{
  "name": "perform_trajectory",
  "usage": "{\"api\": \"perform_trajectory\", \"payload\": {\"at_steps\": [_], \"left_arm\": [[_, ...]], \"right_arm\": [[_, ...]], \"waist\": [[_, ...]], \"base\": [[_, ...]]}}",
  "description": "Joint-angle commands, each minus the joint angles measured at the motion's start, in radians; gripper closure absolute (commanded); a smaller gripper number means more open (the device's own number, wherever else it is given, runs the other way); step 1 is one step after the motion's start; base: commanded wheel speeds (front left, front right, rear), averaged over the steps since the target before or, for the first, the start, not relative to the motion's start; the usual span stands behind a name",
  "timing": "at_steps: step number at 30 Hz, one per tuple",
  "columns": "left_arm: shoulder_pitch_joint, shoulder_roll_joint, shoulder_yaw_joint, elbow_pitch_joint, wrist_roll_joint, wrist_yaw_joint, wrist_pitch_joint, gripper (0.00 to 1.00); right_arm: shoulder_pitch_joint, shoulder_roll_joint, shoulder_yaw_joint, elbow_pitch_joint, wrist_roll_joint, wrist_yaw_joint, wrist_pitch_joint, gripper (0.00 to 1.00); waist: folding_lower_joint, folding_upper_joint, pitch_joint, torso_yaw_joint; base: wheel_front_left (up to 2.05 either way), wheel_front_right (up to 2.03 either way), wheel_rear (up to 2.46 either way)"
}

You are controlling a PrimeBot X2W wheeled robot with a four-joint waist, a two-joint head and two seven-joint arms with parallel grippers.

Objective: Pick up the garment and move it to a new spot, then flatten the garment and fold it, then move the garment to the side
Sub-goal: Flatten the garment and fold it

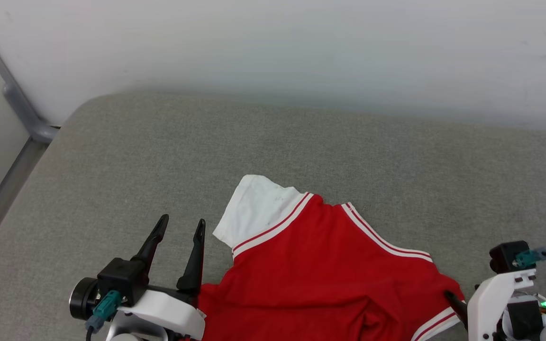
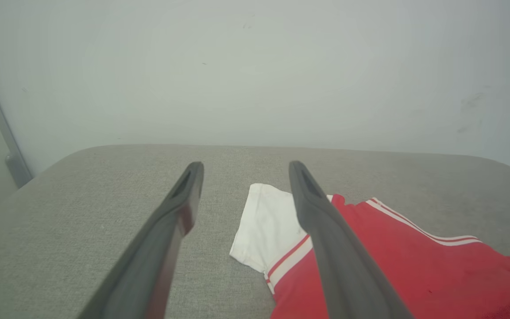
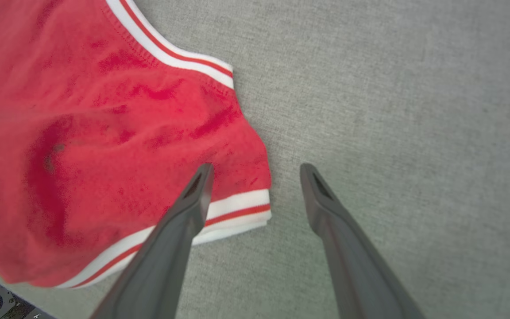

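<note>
Grey padded surface [image 1: 301, 142] is backed by a pale wall [image 1: 301, 47]; the garment [image 1: 320, 265] is seen rumpled on its near part, between the two arms, with one white sleeve [image 1: 254, 208] spread toward the wall. Left gripper [image 1: 182, 220] is held wide apart and empty just beside that sleeve. Right gripper [image 3: 256, 167] is likewise spread with nothing gripped, poised over the striped-trim corner [image 3: 237, 208].
</note>
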Motion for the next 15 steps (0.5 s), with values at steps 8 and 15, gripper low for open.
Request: {"api": "perform_trajectory", "payload": {"at_steps": [8,15], "left_arm": [[-0.028,-0.039,0.037,0.031,0.027,-0.041,-0.007,0.00],[-0.035,-0.076,0.073,0.048,0.054,-0.075,-0.007,0.00]], "right_arm": [[-0.125,-0.096,0.178,0.148,0.081,0.000,0.150,0.00],[-0.179,-0.124,0.293,0.265,0.170,0.000,0.261,1.00]], "waist": [[0.0000,0.0000,0.047,0.030],[0.0000,0.0000,0.066,0.028]], "base": [[0.00,0.00,0.00],[0.00,0.00,0.00]]}}
